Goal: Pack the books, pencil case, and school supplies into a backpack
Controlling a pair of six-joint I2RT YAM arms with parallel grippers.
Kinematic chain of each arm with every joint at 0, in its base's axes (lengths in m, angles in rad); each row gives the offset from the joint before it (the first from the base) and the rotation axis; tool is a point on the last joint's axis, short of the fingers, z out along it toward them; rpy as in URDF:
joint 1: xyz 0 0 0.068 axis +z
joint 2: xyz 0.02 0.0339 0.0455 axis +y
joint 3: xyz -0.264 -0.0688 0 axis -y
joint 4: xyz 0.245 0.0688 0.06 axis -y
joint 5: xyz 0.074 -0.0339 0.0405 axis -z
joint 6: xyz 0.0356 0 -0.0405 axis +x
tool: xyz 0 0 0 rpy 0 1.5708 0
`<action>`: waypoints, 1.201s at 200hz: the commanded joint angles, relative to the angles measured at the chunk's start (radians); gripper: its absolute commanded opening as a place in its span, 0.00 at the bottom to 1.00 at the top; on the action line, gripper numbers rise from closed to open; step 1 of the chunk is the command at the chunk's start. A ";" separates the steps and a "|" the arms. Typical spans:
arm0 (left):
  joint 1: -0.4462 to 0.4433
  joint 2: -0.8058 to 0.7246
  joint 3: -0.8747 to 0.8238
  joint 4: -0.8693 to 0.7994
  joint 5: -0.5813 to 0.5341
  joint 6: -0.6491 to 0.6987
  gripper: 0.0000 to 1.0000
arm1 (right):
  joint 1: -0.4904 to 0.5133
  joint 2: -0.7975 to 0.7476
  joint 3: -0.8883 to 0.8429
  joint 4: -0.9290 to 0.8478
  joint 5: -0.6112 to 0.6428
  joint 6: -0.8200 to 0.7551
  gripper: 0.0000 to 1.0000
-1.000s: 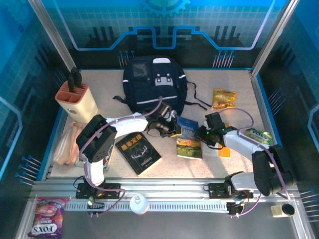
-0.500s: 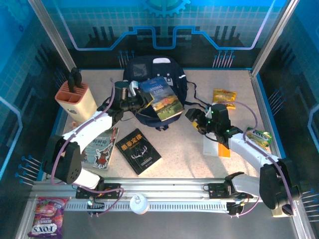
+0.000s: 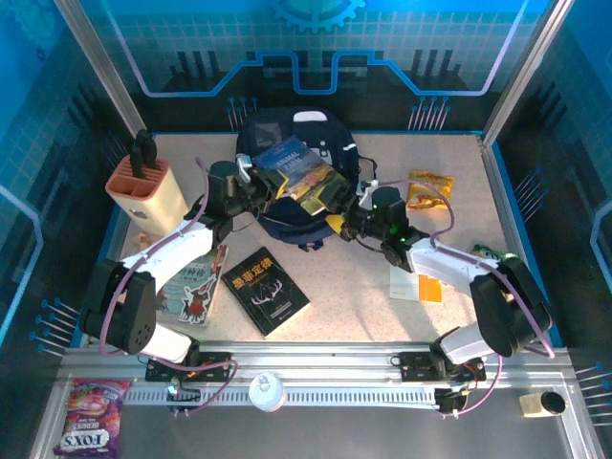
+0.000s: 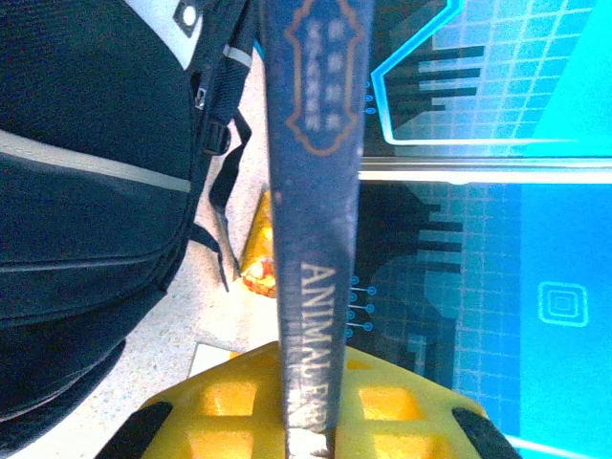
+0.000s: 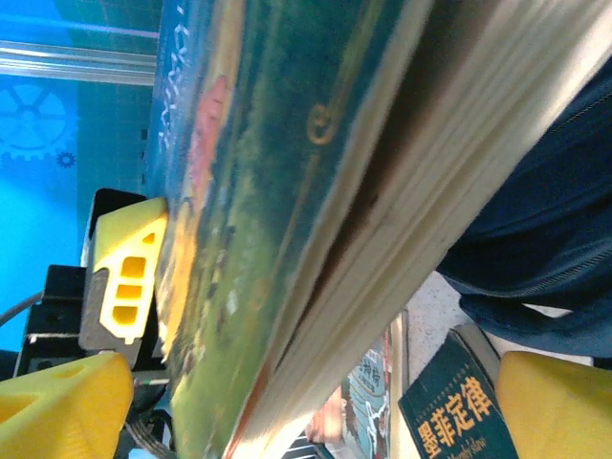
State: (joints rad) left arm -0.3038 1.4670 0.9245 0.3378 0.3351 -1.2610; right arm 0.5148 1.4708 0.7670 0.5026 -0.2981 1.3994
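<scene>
Yellow left pincer (image 4: 308, 416) clamps book (image 4: 316, 172), spine legible.

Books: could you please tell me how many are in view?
3. Animal Farm held over the backpack; black book on the table; cartoon book left of it, partly under the left arm. Others may be hidden in the backpack.

My two arms (image 3: 172, 244) are smooth white shells joined by bulky black housings, and a thin lilac cable (image 3: 445, 212) loops loosely along each one. My left hand (image 3: 254, 182) and right hand (image 3: 339, 208) are black, tipped with bright yellow fingers (image 4: 229, 406) moulded with blocky cut-outs. My bases (image 3: 186, 363) are black.
</scene>
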 commanded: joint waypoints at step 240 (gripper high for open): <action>-0.116 0.202 0.430 -0.760 -0.339 1.012 0.82 | -0.293 -0.279 -0.117 -0.169 0.068 -0.402 0.06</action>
State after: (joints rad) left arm -0.3588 1.5669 1.1954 -0.1734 0.0917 -0.5983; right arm 0.2810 1.2953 0.6537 0.4831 -0.2241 1.1271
